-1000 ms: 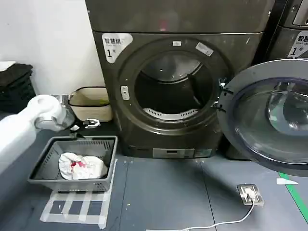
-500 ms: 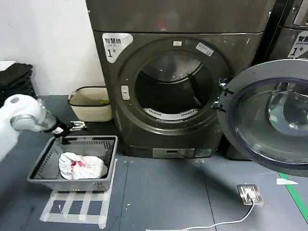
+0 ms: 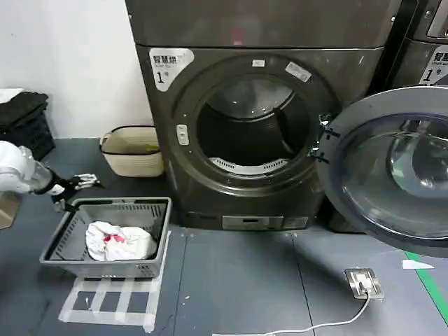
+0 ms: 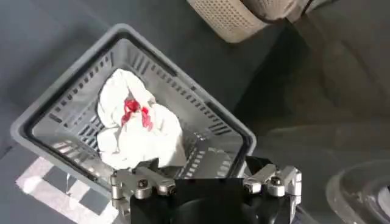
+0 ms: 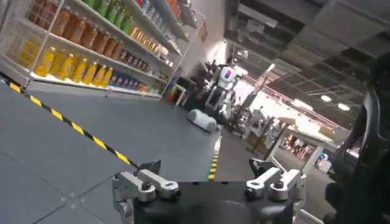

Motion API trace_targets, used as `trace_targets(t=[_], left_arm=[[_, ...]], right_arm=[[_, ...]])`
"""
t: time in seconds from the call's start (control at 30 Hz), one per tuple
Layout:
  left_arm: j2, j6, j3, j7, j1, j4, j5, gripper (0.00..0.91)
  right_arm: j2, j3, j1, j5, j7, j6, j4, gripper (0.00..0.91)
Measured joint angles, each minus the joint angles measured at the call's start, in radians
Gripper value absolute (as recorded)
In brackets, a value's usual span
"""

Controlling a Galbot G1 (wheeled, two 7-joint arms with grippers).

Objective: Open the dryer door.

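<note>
Grey floor, dryer door (image 3: pixel 392 171) open, left end effector (image 3: pixel 80 183) retreated

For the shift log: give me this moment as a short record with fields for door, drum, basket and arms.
dryer door: swung fully open to the right, glass facing out
drum: exposed, looks empty
grey basket: on the floor left of the dryer, holding white cloth with red marks
left gripper: open, above the basket's far left corner
right gripper: open, aimed away at a room with shelves
</note>
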Motion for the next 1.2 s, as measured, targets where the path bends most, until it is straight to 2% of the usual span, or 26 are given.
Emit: trace_targets(t=[0.23,0.47,1.2], left_arm=[[0.017,0.000,-0.035,0.000,0.033,0.005,-0.006,0.907],[0.017,0.000,-0.052,0.000,0.055,0.003,-0.004,0.907],[0.019,0.000,-0.060,0.007,0.069,0.001,0.021,0.907]], right_arm=[[-0.002,0.004,0.000,0.040,0.010,0.034,-0.012,0.907],[-0.001,0.004,-0.003,0.045,0.004,0.075,-0.019,0.907],[-0.006,0.011,-0.005,0.065,0.001,0.083,-0.032,0.907]])
